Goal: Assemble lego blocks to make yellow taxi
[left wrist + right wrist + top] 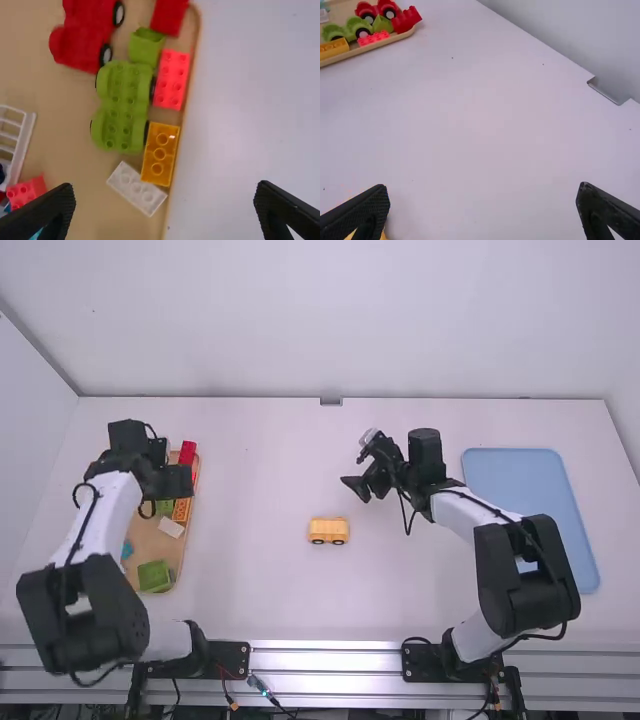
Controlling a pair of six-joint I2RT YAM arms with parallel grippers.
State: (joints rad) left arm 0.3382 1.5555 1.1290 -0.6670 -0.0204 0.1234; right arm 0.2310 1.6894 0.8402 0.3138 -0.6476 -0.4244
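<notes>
My left gripper (175,482) is over the brick tray at the far left, open; in the left wrist view this gripper (164,212) has its fingers wide apart with nothing between them. Under it lies a yellow-orange brick (160,152) with studs up, beside a white brick (136,187) and a green wheeled piece. A yellow wheeled car piece (328,531) stands alone mid-table. Beyond it and to the right, above the table, my right gripper (357,462) is open and holds nothing. In the right wrist view the gripper (484,212) has wide-spread fingers; a yellow corner (383,236) shows by one.
The wooden tray (178,562) also holds red bricks (171,80), green pieces (122,90), a red wheeled piece (87,37) and a white rack-like piece (22,145). A blue tray (520,480) lies at the right, next to the right arm. A wall rises behind the table.
</notes>
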